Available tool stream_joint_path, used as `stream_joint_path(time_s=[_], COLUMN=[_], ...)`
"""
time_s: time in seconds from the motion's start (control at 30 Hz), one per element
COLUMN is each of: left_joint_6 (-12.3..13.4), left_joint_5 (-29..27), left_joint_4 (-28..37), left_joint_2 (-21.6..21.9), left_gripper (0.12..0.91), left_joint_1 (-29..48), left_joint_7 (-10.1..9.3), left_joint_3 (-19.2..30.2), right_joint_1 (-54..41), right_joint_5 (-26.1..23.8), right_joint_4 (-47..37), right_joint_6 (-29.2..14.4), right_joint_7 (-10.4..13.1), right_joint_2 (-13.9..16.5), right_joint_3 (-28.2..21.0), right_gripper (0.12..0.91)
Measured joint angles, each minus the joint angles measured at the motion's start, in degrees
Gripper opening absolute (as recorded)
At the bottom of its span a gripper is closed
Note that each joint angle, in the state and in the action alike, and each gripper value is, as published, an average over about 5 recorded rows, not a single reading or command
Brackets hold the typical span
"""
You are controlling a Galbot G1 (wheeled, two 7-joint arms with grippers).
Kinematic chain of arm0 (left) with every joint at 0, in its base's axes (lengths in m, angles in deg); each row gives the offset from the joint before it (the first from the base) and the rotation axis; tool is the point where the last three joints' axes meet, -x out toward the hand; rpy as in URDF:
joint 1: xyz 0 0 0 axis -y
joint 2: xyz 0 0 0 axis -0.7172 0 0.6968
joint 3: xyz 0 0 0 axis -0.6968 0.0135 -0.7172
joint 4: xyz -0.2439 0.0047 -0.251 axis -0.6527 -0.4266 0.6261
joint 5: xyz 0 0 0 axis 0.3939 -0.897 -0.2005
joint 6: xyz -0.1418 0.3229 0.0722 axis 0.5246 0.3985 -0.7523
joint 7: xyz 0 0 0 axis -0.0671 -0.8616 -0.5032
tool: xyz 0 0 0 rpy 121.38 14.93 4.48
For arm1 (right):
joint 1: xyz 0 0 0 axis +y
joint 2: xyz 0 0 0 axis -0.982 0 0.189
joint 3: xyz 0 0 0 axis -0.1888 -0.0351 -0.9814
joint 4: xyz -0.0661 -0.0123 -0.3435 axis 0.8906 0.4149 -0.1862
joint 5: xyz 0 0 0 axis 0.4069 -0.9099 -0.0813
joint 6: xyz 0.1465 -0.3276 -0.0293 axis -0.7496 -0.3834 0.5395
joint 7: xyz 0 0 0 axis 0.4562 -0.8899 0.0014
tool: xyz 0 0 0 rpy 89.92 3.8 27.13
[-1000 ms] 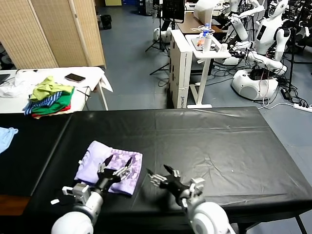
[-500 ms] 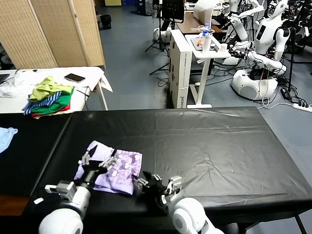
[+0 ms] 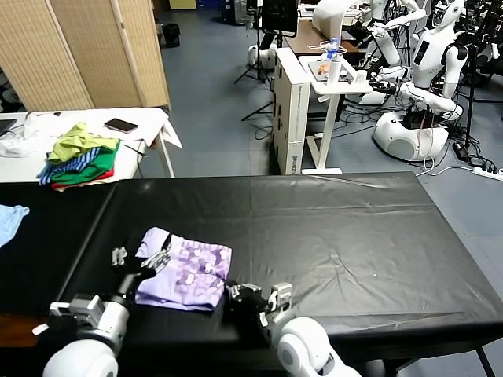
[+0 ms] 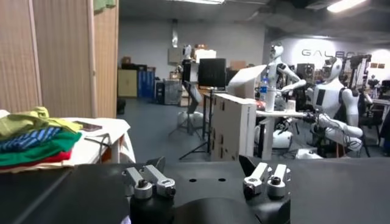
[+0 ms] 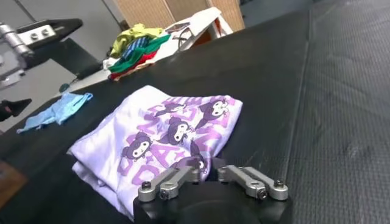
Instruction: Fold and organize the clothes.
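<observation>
The clothes [image 3: 189, 271], a pale lavender T-shirt with purple cartoon prints, lie folded on the black table [image 3: 338, 236] near its front left. My right gripper [image 3: 236, 293] is at the shirt's near right corner and shut on its edge. In the right wrist view the fingers [image 5: 208, 170] pinch the cloth [image 5: 164, 131] between them. My left gripper [image 3: 141, 258] stands open at the shirt's left edge. In the left wrist view its jaws [image 4: 201, 169] are wide apart with nothing between them.
A pile of green, striped and red garments [image 3: 78, 157] and a phone [image 3: 120, 125] lie on the white side table at the back left. A light blue cloth [image 3: 9, 220] lies at the far left. Behind the table stand a white desk [image 3: 314, 86] and other robots.
My right gripper has moved left to the shirt's near right corner and shut on it. The left gripper has drawn leftwards to the shirt's left edge, still open.
</observation>
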Motion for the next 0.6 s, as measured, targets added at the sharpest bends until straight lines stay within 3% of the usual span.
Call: stream_joint_path(time_s=[0.17,0.3,0.6], left_joint_6=[1.07,2.42,4.54], left_joint_5=[-0.16,-0.73,-2.16], left_joint_4=[0.68,1.54,2.6], left_joint_2=[0.06,0.19,-0.26], left_gripper=[0.907,0.907,0.907], left_joint_1=[-0.45,-0.5,-1.64], left_joint_7=[-0.05,-0.07,-0.2], left_joint_3=[-0.58,-0.55,-1.03], right_joint_1=[1.92,2.93,2.36], right_joint_5=[-0.01,-1.84,-6.4], right_joint_4=[3.88,6.36,7.08], right_joint_6=[3.96,6.35,5.98], right_joint_7=[0.16,-1.23,-3.53], right_joint_2=[2.94,6.28,10.37], right_joint_3=[3.65,7.35,11.88], right_gripper=[0.139,0.139,0.139])
